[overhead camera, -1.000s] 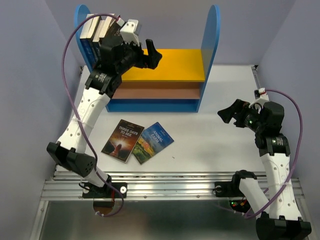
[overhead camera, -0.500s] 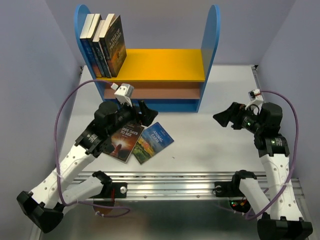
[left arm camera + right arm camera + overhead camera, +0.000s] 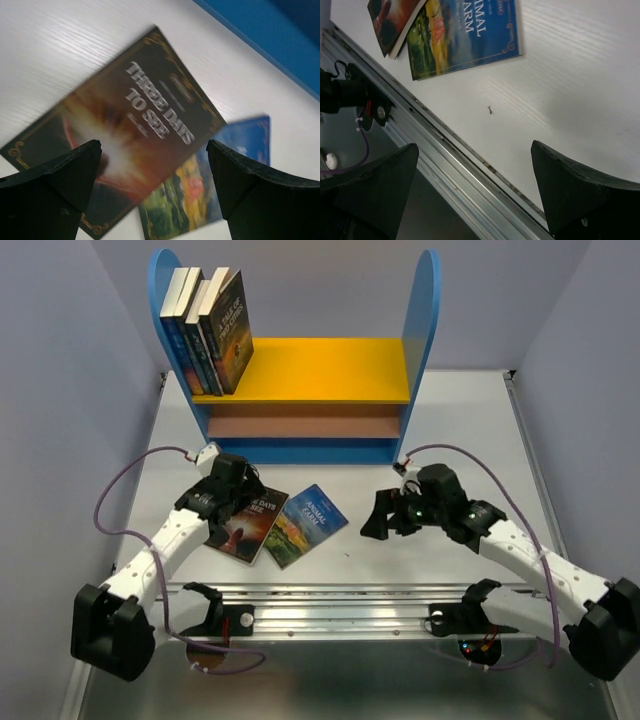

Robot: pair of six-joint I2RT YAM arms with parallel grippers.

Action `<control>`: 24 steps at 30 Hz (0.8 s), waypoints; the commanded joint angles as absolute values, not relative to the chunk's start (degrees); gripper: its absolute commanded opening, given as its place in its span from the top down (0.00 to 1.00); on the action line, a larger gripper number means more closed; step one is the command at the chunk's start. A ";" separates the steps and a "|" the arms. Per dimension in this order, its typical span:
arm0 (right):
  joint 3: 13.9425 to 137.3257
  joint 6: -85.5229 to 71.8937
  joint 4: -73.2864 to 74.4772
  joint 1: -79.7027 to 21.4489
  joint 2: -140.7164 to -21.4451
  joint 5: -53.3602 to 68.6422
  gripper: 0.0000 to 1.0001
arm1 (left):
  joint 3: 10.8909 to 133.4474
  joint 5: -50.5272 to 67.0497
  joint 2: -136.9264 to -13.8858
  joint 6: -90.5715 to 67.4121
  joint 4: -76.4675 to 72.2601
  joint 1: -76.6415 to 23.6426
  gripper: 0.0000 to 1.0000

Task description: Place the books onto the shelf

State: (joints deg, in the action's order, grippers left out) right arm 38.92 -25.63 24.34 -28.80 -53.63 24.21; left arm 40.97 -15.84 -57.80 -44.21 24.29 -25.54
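**Inspector:** What is changing since a second ago?

**Operator:** I am bringing my left arm down from the shelf [image 3: 428,310] to the table [image 3: 460,430]. Its left gripper [image 3: 240,498] is now hovering low over the brown book [image 3: 145,115]. My right arm is swinging in from the right edge. The right gripper [image 3: 378,522] is now sitting just right of the blue book [image 3: 308,523], apart from it.

**Inspector:** Jaws?

**Operator:** Both pairs are standing spread wide and pinching nothing.

**Inspector:** What is the shelf holding?

**Operator:** The shelved books [image 3: 208,330] are standing upright on the yellow board [image 3: 330,370], packed against the left panel, with the outermost leaning slightly. I am counting about four, though the spines are too tight to be sure. The lower board [image 3: 300,422] is showing no books from above.

**Inspector:** What is remaining?

**Operator:** Two books are lying flat on the table in front of the shelf. The brown one is overlapping the blue one's left edge. I am judging the task well past halfway, with the brown book next, being on top.
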 commanded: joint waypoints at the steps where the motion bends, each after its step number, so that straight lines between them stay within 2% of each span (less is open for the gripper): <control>1: 39.20 -31.55 7.95 -40.74 -60.35 13.72 0.00 | 39.47 -22.39 -62.82 -47.55 21.81 -17.17 0.01; 3: 39.72 -33.21 1.37 -46.45 -65.53 9.68 0.00 | 38.16 -17.53 -65.37 -45.62 17.78 -10.42 0.01; 8: 45.95 -35.24 -7.29 -54.21 -79.32 4.93 0.00 | 35.69 -8.54 -70.73 -43.42 8.63 -1.17 0.01; 11: 51.83 -41.19 -11.51 -55.28 -89.33 5.88 0.00 | 34.46 -5.54 -73.03 -42.98 6.86 2.01 0.01; 17: 60.55 -45.77 -13.10 -56.95 -101.84 0.81 0.00 | 32.79 -4.57 -73.12 -41.66 5.27 2.90 0.01; 24: 64.60 -53.70 -12.56 -57.48 -107.66 -5.45 0.00 | 30.06 -1.84 -75.67 -41.22 3.78 2.90 0.03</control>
